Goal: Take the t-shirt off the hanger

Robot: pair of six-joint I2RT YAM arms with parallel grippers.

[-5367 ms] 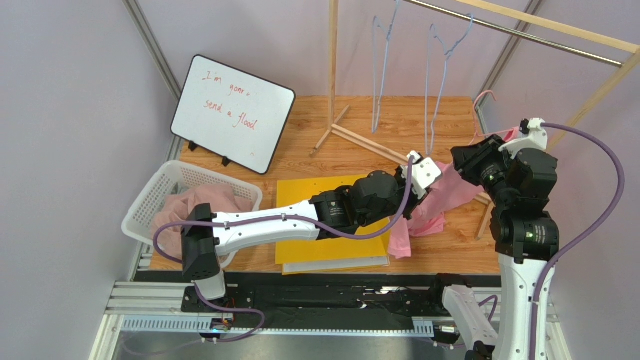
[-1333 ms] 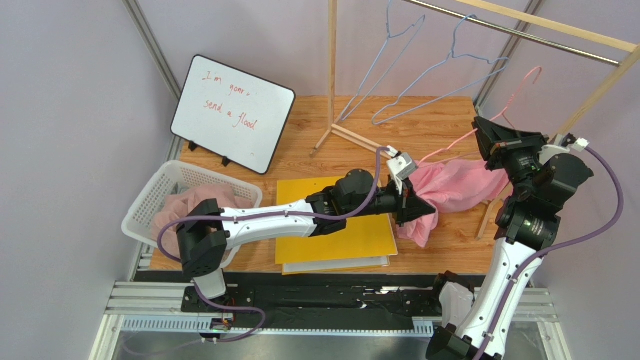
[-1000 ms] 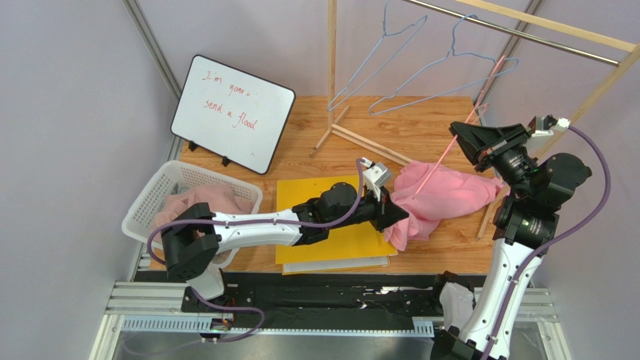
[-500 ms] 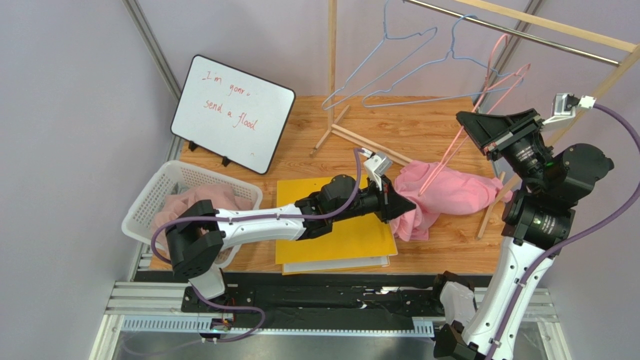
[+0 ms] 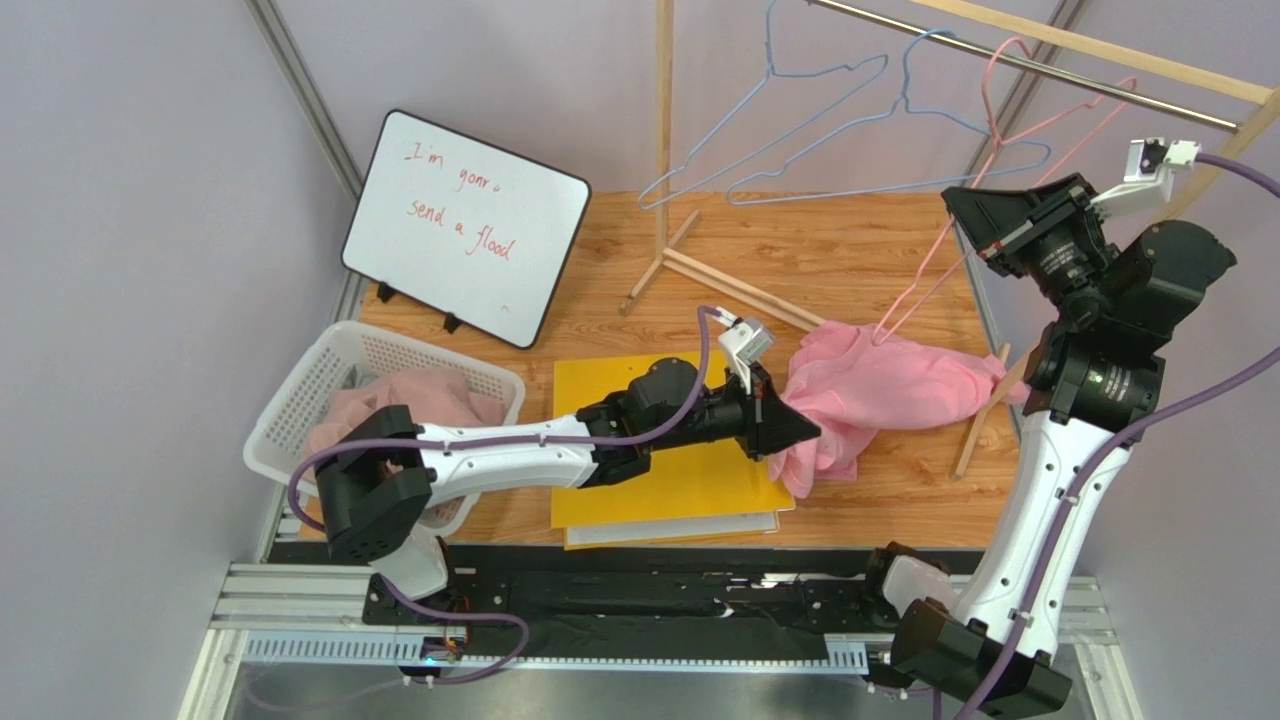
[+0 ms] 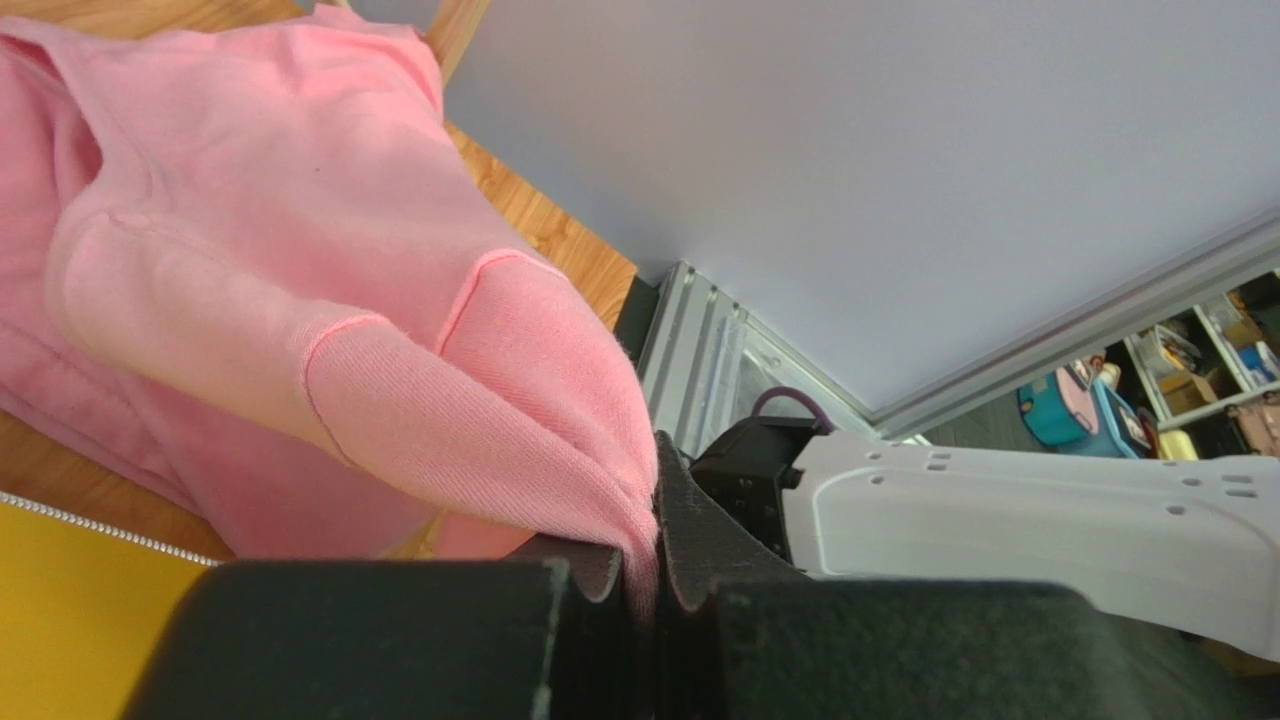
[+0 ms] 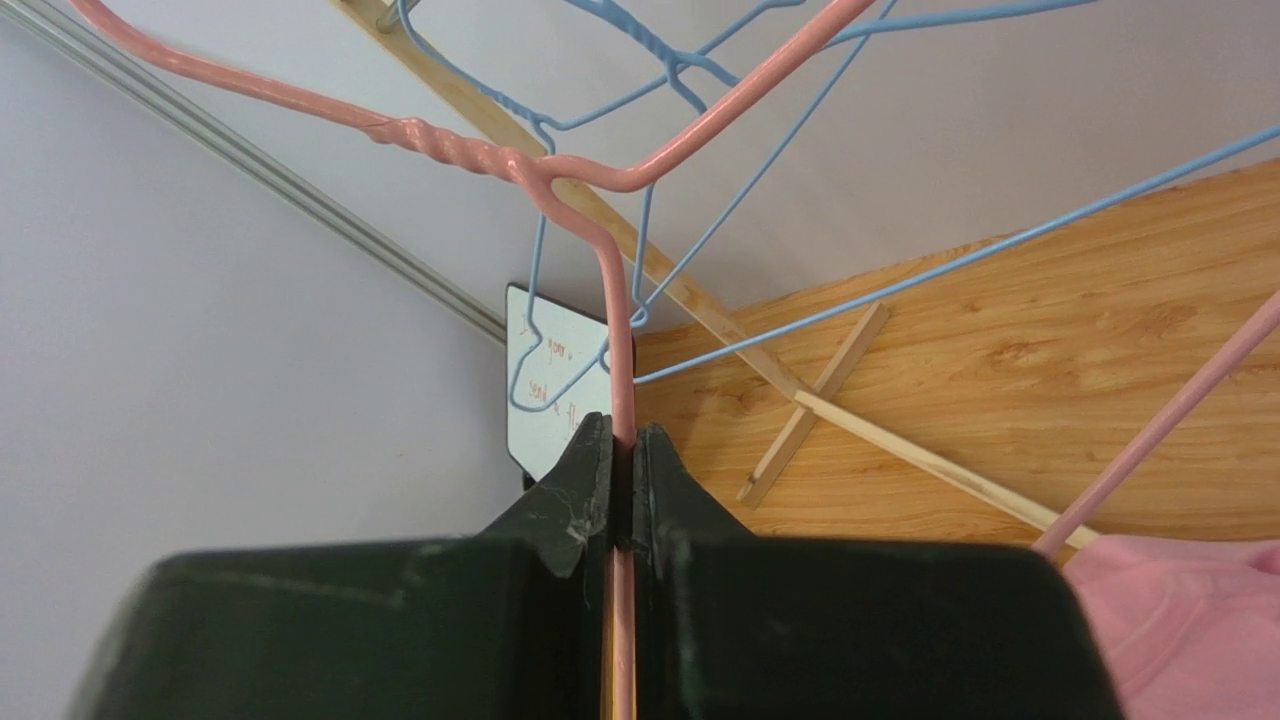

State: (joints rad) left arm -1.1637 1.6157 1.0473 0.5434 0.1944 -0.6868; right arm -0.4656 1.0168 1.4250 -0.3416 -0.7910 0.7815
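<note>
The pink t-shirt lies bunched on the wooden table, right of centre. My left gripper is shut on a fold at its near edge; the left wrist view shows the cloth pinched between the jaws of that gripper. My right gripper is raised at the right and shut on the pink wire hanger. In the right wrist view the hanger runs straight between the closed jaws. The hanger's lower corner still touches the top of the t-shirt; I cannot tell whether it is inside the cloth.
Two blue wire hangers hang from the metal rail of a wooden rack. A whiteboard leans at the back left. A white basket holds pink cloth. A yellow board lies under my left arm.
My right gripper has swung the pink hanger up and to the right, toward the rail, drawing most of it out of the t-shirt. My left gripper has kept its hold, shifting only slightly.
</note>
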